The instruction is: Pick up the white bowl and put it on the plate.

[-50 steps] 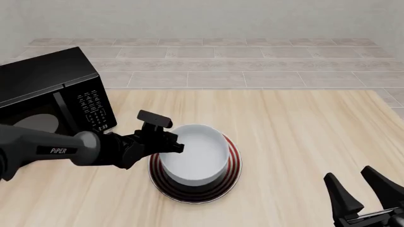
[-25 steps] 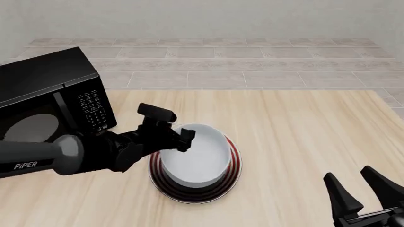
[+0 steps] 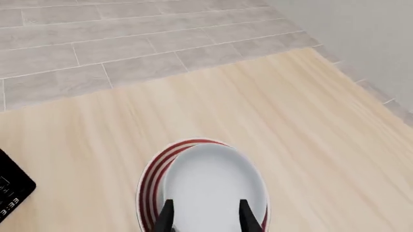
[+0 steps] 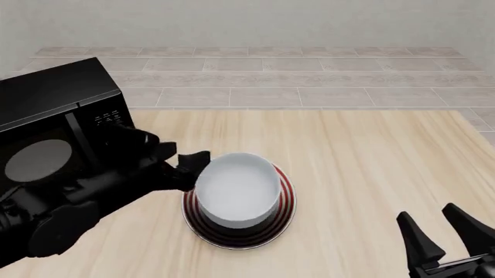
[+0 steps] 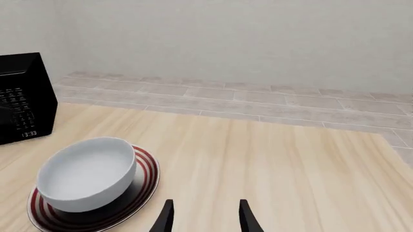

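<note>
The white bowl [image 4: 237,188] sits upright inside the red-ringed plate [image 4: 288,200] at the table's middle. My left gripper [image 4: 190,167] hovers just off the bowl's left rim. In the left wrist view its fingers [image 3: 166,216] stand apart, so the left gripper [image 3: 205,217] is open, with the bowl [image 3: 213,179] and the plate [image 3: 152,176] just ahead and nothing gripped. My right gripper [image 4: 439,233] is open at the near right corner, far from the bowl. The right wrist view shows the right gripper [image 5: 205,218] open, with the bowl [image 5: 87,171] resting on the plate [image 5: 145,179].
A black microwave [image 4: 58,119] stands at the table's far left, right behind my left arm; it also shows as the microwave [image 5: 22,96] and as the microwave's corner [image 3: 13,193]. A grey tiled floor lies beyond the table's far edge.
My left gripper has drawn back leftward off the bowl's left rim and the arm has swung lower and nearer. The bowl stays on the plate. The right arm has not moved.
</note>
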